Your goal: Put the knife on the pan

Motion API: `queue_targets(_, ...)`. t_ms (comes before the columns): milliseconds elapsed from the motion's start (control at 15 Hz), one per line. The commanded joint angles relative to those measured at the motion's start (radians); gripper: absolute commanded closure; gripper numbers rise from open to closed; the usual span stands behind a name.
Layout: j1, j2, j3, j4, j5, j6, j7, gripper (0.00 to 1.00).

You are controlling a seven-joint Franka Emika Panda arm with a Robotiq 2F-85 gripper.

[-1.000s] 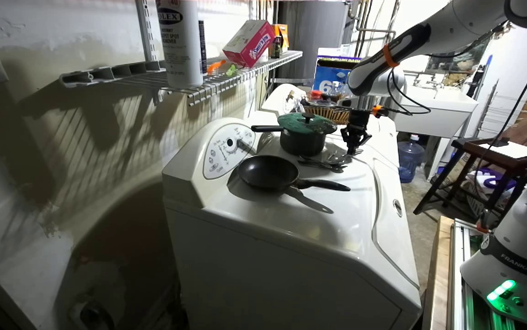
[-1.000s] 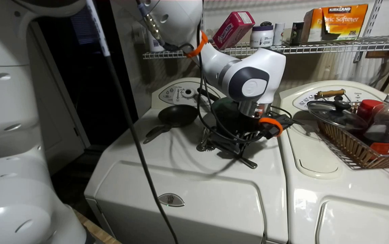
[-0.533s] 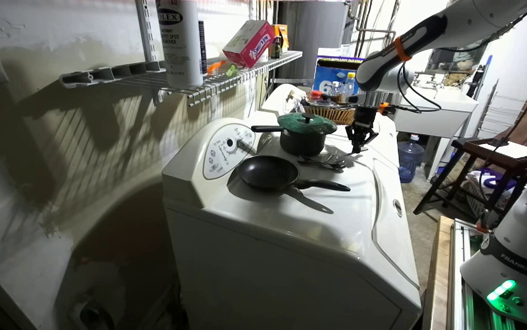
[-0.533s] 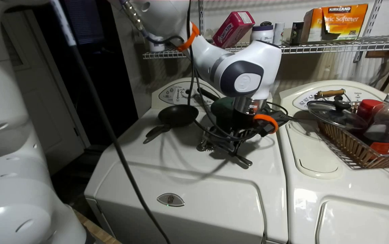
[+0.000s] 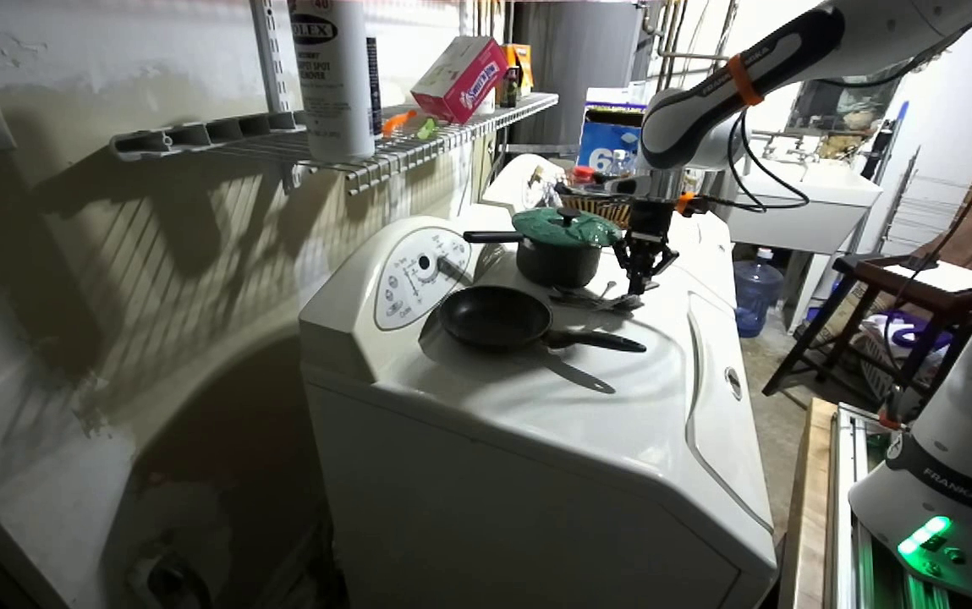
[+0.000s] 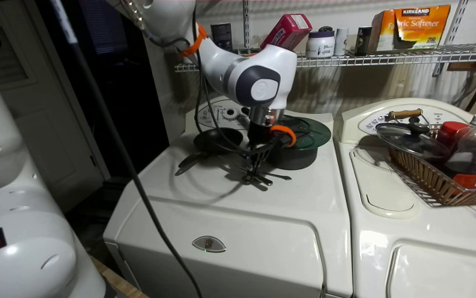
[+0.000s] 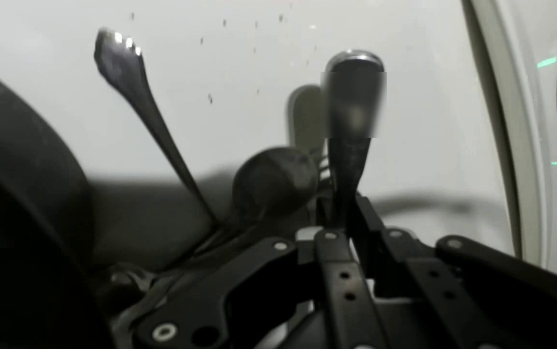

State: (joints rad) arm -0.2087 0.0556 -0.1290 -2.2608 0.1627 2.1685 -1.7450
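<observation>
Pinching the knife (probably; mostly hidden) in the gripper with jaws nearly closed, pointing its handle away from the pan beside them.

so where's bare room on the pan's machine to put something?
Bare: between pan handle, cutlery and badge; smaller patch between cutlery and neighbouring machine. Crowded: beside pot, where gripper hangs over cutlery.

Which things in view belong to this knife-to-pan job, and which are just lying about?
For the job:
gripper
held utensil, likely the knife, blade not discernible
black frying pan

Lying about:
green-lidded pot
other cutlery
basket
pink box
fabric softener box
</observation>
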Motion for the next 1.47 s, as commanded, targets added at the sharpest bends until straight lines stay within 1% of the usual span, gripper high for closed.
queue_targets(0, 0.056, -0.071, 0.030, -0.013, 0.033, -0.037, 0.076, 0.95)
queue_targets(200, 0.087, -0.080, 0.042, 0.009, 0.063, -0.074, 0.085, 0.95)
queue_targets(267, 0.086, -0.057, 0.034, 0.003, 0.031, -0.036, 0.082, 0.88)
queue_targets(667, 0.095, -0.070, 0.035, 0.004, 0.037, -0.053, 0.085, 0.88)
queue_targets(733, 0.095, -0.070, 0.035, 0.004, 0.037, -0.053, 0.085, 0.97)
queue_targets(800, 0.102, -0.071, 0.043, 0.005, 0.032, -0.043, 0.114, 0.97)
queue_targets(867, 0.117, -0.070, 0.058, 0.004, 0.011, -0.013, 0.174, 0.97)
queue_targets(933, 0.125, -0.065, 0.065, 0.011, 0.018, -0.021, 0.222, 0.97)
queue_targets(1200, 0.165, -0.060, 0.098, 0.009, 0.022, 0.086, 0.452, 0.97)
queue_targets(1400, 0.185, -0.041, 0.115, 0.029, 0.004, 0.128, 0.622, 0.97)
